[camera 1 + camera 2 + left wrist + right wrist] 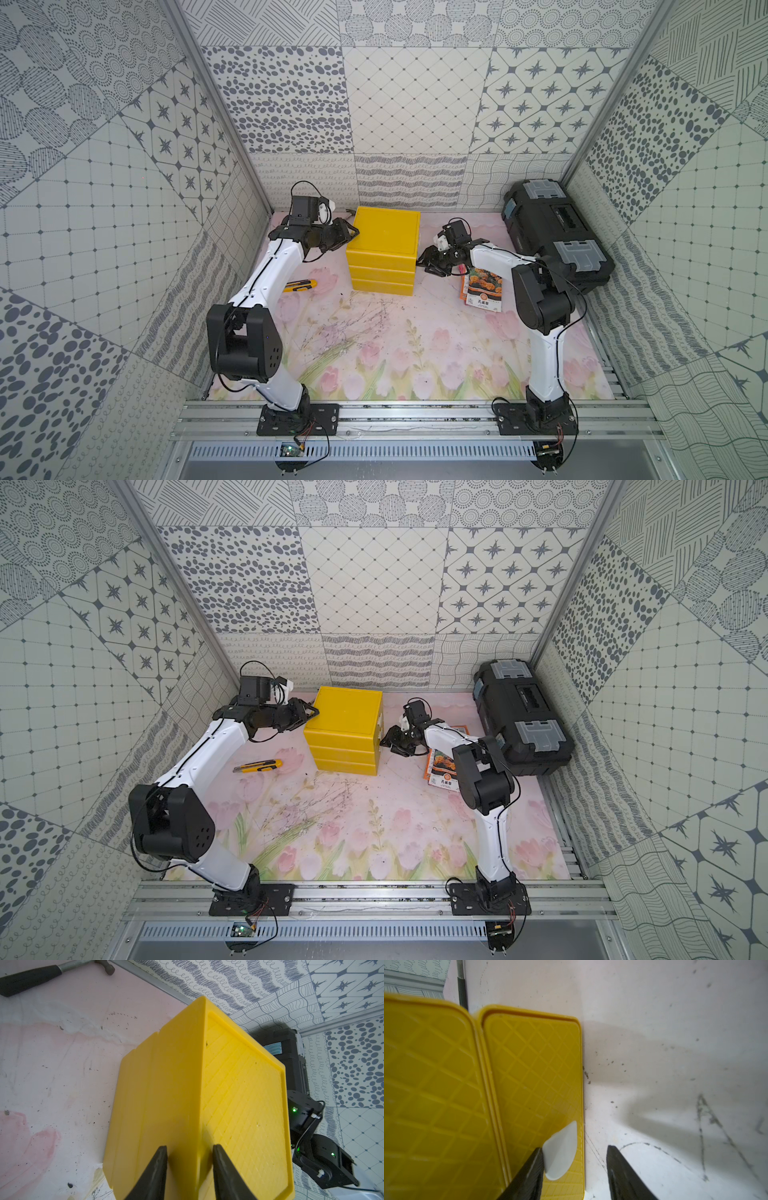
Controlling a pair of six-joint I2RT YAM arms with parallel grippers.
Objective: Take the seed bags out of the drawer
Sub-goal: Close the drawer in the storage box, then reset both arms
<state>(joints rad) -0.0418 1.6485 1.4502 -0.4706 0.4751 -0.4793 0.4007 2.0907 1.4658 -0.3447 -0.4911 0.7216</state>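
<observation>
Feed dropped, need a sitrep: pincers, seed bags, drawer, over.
Left pincer open, astride top edge of cabinet. Right pincer open at white tab of bottom drawer, drawer shut. Seed bags on mat beside right arm. Nothing blocking.

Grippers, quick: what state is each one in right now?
Left gripper: slightly open, straddling the cabinet's top edge, holding nothing.
Right gripper: open, white tab beside one finger, not clamped.

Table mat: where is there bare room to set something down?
Widest bare patch: the front of the mat, between the left arm's base and the right arm's base, in front of the yellow cabinet. Crowded: right of the cabinet, where the right end effector, seed bags and black toolbox sit close; to its left lie the utility knife and the left end effector.
</observation>
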